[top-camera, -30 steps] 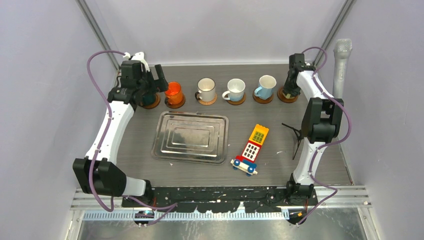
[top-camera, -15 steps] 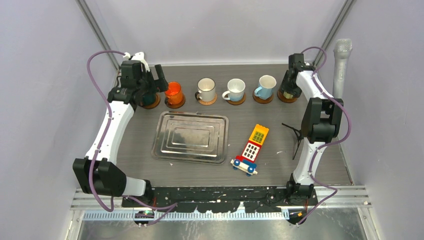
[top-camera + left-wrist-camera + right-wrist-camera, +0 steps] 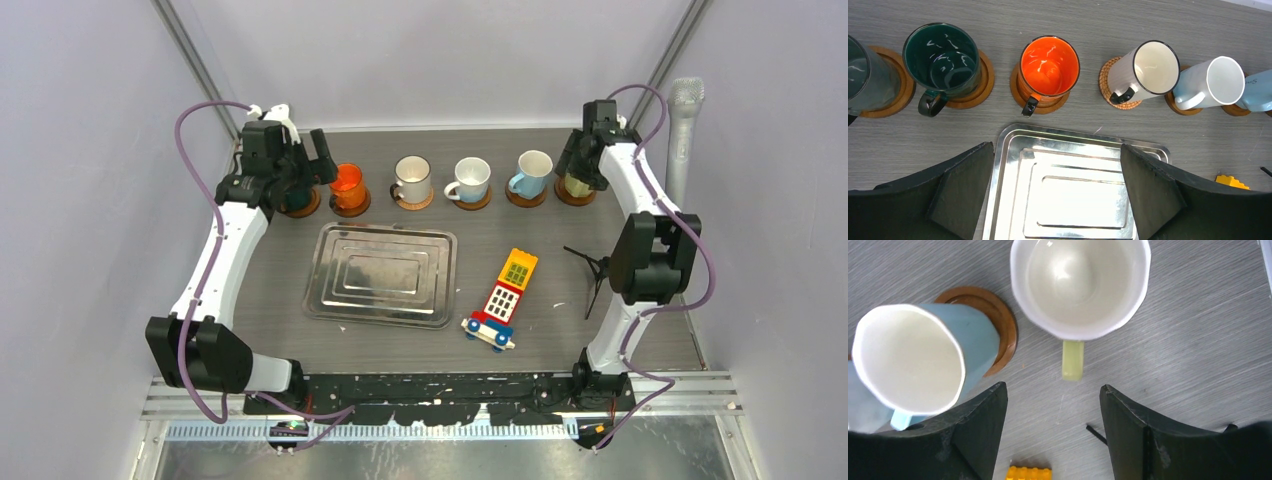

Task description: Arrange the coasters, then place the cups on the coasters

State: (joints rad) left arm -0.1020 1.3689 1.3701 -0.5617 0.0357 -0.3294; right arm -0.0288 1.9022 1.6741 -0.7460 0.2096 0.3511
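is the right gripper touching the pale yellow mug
Apart. In the right wrist view, bare grey table shows between the open right gripper and the pale yellow ceramic mug.

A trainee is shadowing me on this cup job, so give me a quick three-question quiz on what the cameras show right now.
1. True or false: the orange cup stands on a coaster.
2. What lies under the open left claw? A) toy phone B) metal tray C) teal cup
3. What colour is the handle of the cup ahead of the right claw?
Key: 1 true; 2 B; 3 pale yellow.
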